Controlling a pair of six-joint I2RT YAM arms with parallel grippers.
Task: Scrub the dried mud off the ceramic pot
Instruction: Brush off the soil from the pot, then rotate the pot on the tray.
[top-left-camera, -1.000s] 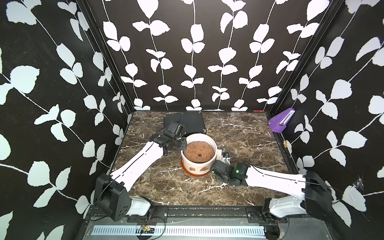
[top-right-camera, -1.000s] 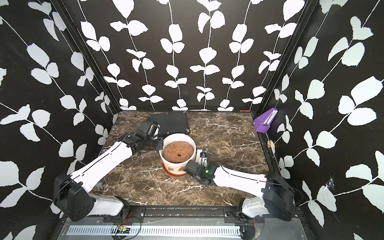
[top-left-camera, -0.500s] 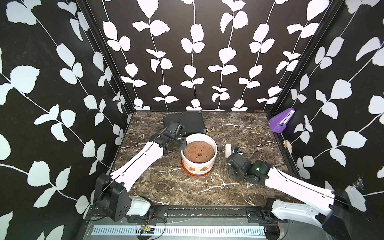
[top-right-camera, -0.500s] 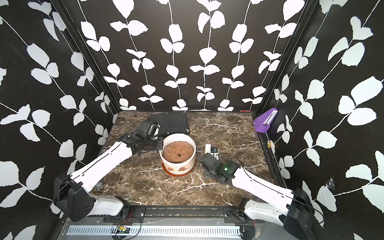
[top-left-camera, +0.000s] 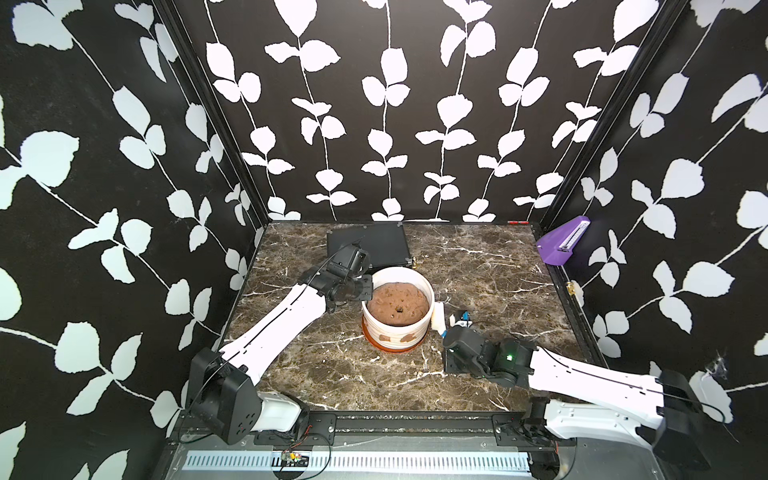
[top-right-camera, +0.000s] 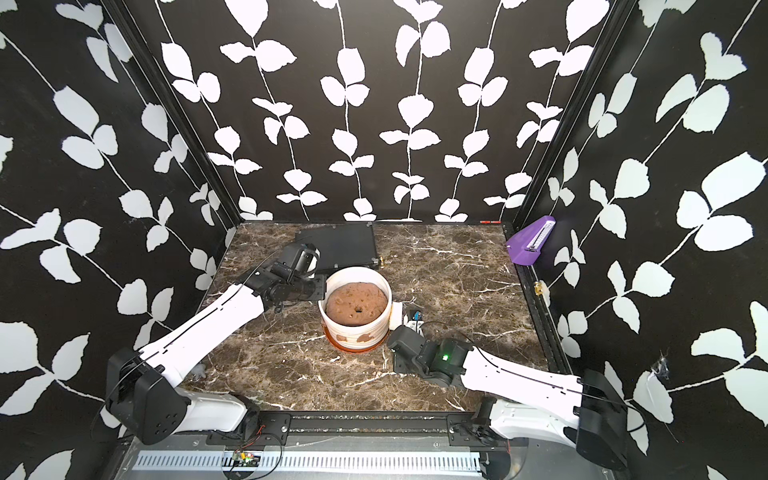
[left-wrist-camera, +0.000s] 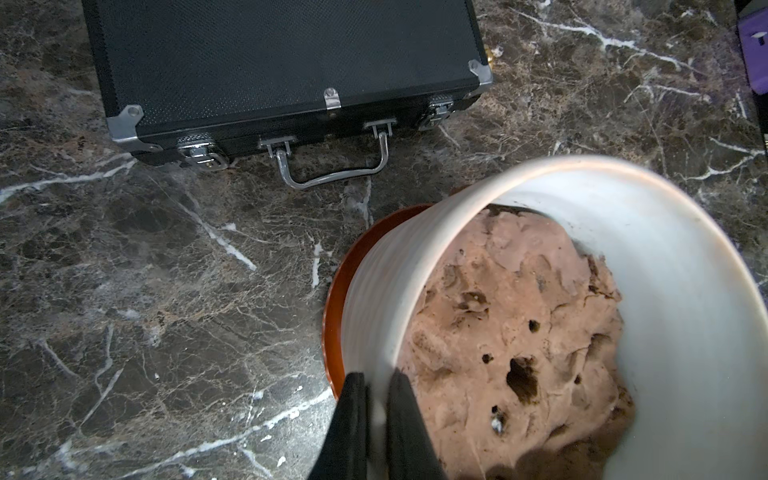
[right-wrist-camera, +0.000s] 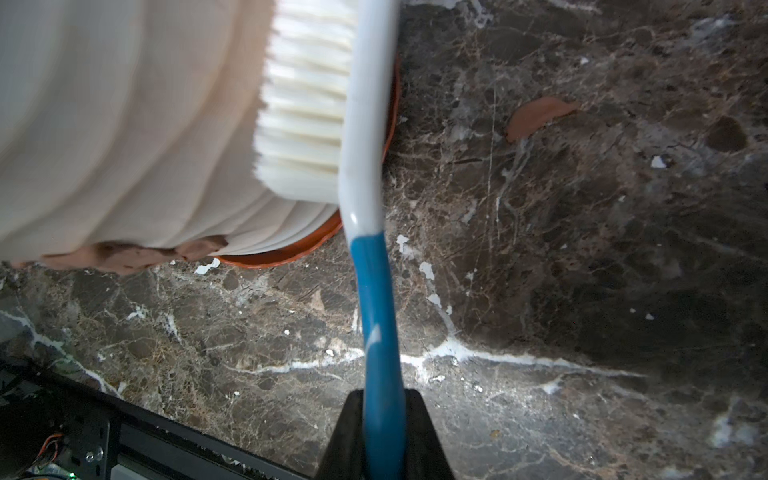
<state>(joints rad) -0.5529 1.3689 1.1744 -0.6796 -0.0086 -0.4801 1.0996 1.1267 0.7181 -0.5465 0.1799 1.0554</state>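
The white ribbed ceramic pot (top-left-camera: 428, 322) (top-right-camera: 384, 322) stands mid-table on its orange-brown base (right-wrist-camera: 291, 253). Dried mud shows as brown blotches low on its front wall (top-left-camera: 409, 337) (top-right-camera: 365, 337) (right-wrist-camera: 124, 255). One flake of dried mud (right-wrist-camera: 540, 112) lies on the marble. My left gripper (left-wrist-camera: 376, 382) (top-left-camera: 368, 291) is shut on the pot's left rim, one finger inside and one outside. My right gripper (right-wrist-camera: 382, 399) (top-left-camera: 452, 332) is shut on the blue handle of a brush (right-wrist-camera: 374, 291). Its white bristles (right-wrist-camera: 307, 104) (top-left-camera: 438, 319) lie against the pot's right wall.
A lumpy brown mound with a centre hole (top-left-camera: 399, 305) (left-wrist-camera: 519, 332) fills the pot. A flat black case (top-left-camera: 368, 245) (left-wrist-camera: 282, 62) lies behind the pot, its handle facing it. A purple holder (top-left-camera: 561, 245) sticks out from the right wall. Patterned walls enclose the marble table (top-left-camera: 478, 266).
My right gripper with the brush swung from the pot's front right out to the right, then came back in against the pot's right wall. The left arm has not moved.
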